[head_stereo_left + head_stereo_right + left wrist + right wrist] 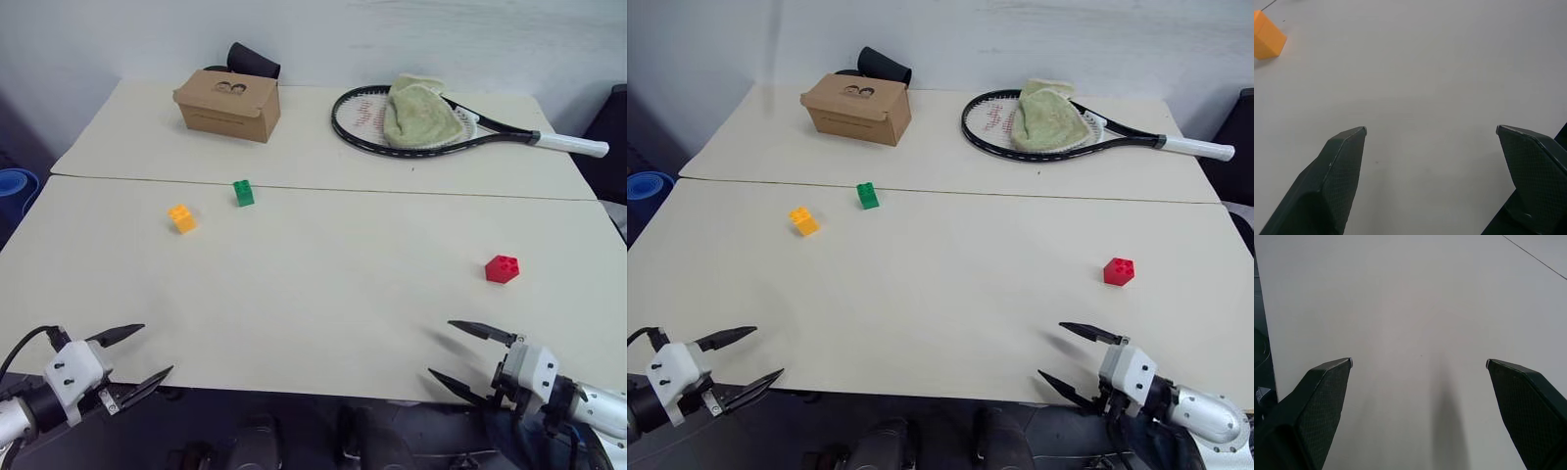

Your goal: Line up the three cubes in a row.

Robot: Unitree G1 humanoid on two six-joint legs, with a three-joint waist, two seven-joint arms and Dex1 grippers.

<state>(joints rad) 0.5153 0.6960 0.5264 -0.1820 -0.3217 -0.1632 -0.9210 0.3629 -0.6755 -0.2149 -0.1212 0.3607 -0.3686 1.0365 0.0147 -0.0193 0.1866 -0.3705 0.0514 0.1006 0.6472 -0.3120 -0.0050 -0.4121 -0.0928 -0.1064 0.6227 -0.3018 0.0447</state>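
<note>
Three small studded cubes lie apart on the cream table [323, 284]. The yellow-orange cube [182, 217] and the green cube [243, 193] sit close together at the left middle, the red cube [502, 268] off to the right. The left wrist view catches a corner of the yellow-orange cube [1267, 37]. My left gripper [142, 355] hovers open at the table's near left edge, well short of the yellow-orange cube. At the near right edge my right gripper [457, 352] stands open and empty, a little nearer to me than the red cube.
A brown cardboard box [228, 104] stands at the back left with a black object [254, 60] behind it. A tennis racket [431, 125] with a green towel [419, 112] on it lies at the back right. A seam [392, 191] runs across the table.
</note>
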